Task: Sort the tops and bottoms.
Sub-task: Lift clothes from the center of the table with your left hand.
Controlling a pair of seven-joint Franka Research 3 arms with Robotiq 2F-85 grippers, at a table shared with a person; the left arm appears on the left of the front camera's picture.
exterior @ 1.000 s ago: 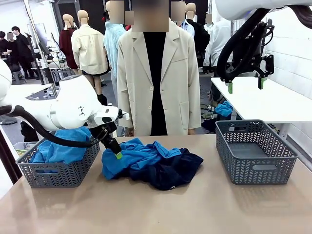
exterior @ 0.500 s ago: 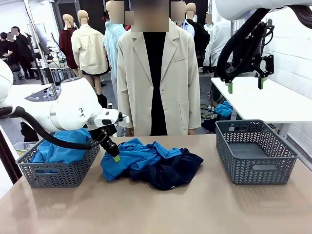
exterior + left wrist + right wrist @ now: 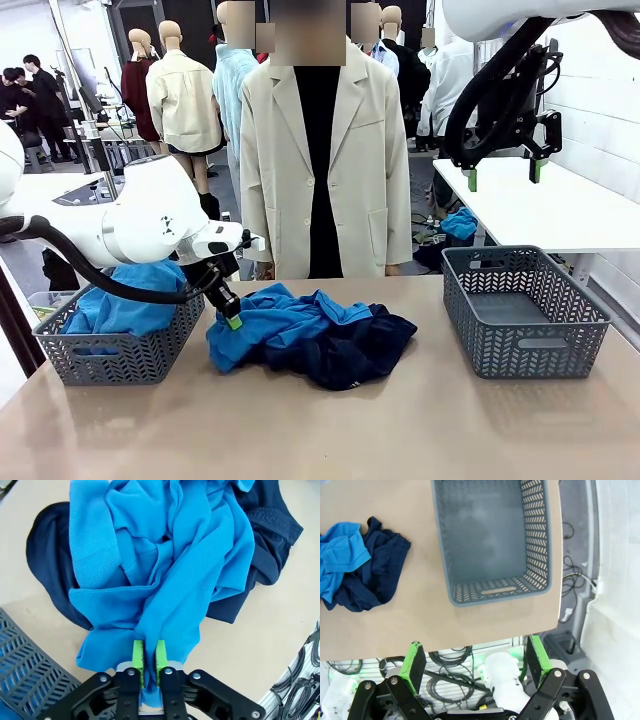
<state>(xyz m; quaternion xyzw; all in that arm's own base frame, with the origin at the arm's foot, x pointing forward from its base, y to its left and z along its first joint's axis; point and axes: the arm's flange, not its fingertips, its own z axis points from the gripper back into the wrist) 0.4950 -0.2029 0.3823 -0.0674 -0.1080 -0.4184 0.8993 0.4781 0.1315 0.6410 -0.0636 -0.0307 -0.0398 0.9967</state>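
Note:
A heap of clothes lies mid-table: a bright blue top (image 3: 285, 318) spread over a dark navy bottom (image 3: 360, 350). My left gripper (image 3: 232, 320) sits at the heap's left edge. In the left wrist view the green pads (image 3: 137, 656) of my left gripper (image 3: 148, 656) are pinched shut on a fold of the blue top (image 3: 170, 575), with the navy bottom (image 3: 267, 525) underneath and behind. My right gripper (image 3: 503, 176) hangs high above the right basket, open and holding nothing. In the right wrist view it (image 3: 475, 661) looks down on the navy bottom (image 3: 377, 575) and the blue top (image 3: 337, 555).
A grey basket (image 3: 110, 358) at the table's left holds blue tops (image 3: 125, 305). An empty grey basket (image 3: 523, 340) stands at the right, its bare floor (image 3: 490, 535) clear in the right wrist view. A person in a cream jacket (image 3: 325, 160) stands at the far side.
My left gripper has gone from open to shut on the left edge of the blue top and shifted slightly down. The right arm has not moved.

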